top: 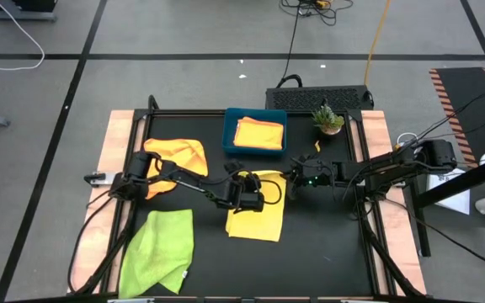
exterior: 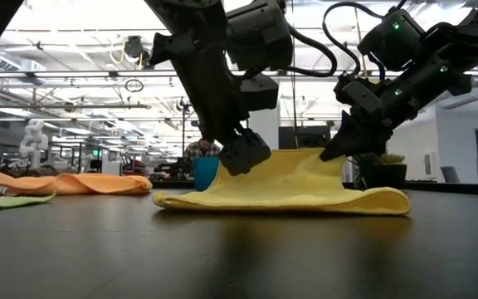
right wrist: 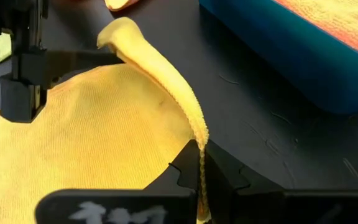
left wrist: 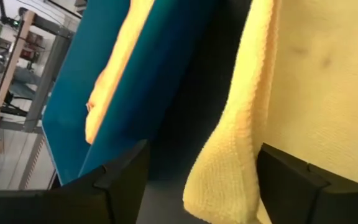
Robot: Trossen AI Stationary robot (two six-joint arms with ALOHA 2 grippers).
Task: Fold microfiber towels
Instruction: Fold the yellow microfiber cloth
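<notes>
The yellow towel (top: 255,215) lies spread in the middle of the black table, with its far edge (exterior: 301,156) raised between both grippers. My right gripper (right wrist: 199,168) is shut on that edge at the towel's far right. My left gripper (left wrist: 204,171) stands open at the far left corner (left wrist: 225,168), which hangs between its fingers. A folded orange towel (top: 259,133) rests in the blue tray (top: 230,139). Another orange towel (top: 179,154) lies crumpled at the far left. A lime green towel (top: 158,248) is at the near left. My left gripper is open around the yellow towel's raised corner (right wrist: 114,34), which leans against the inner side of one finger (left wrist: 288,180); the other finger (left wrist: 126,177) stands apart from it. My right gripper pinches the towel's far edge (right wrist: 197,140) between its two fingers, seemingly one layer. It comes slanting down from the table's right. The edge rises clear of the table toward the left gripper, while the rest of the towel lies flat.
The blue tray stands just beyond the grippers. A small potted plant (top: 328,118) is at the far right. Bare black table (top: 327,244) lies to the towel's right and near side.
</notes>
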